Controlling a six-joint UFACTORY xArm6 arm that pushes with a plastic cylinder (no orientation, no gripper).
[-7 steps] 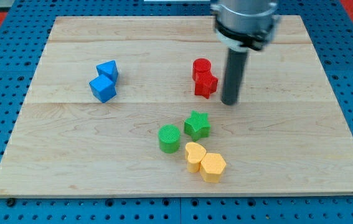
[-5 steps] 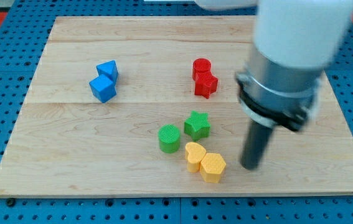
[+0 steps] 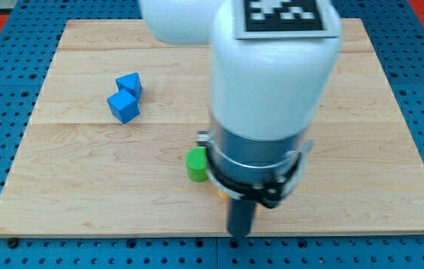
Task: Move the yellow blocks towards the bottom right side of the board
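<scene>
- The arm's white housing and dark collar fill the middle of the wooden board [image 3: 391, 149], hiding much of its centre.
- The arm carries no claw: it ends in a dark rod, so there is no open or closed state to report.
- The rod's tip [image 3: 239, 235] sits near the board's bottom edge, below and to the right of the green cylinder [image 3: 196, 164].
- Yellow blocks [image 3: 221, 193]: only a thin orange-yellow sliver shows, below and just right of the green cylinder, tucked against the collar's lower left edge. Their shapes and number cannot be made out.
- Key relation: the visible sliver lies up and slightly left of the tip, close to the rod. Whether rod and blocks touch cannot be told.
- Judgement: a push toward the bottom right needs the tip on the blocks' upper-left side; as placed, it appears to stand on their lower side, so a repositioning around them seems called for.
- Two blue blocks [image 3: 126, 96], touching one another, lie well up and left of the green cylinder, clear of the work.
</scene>
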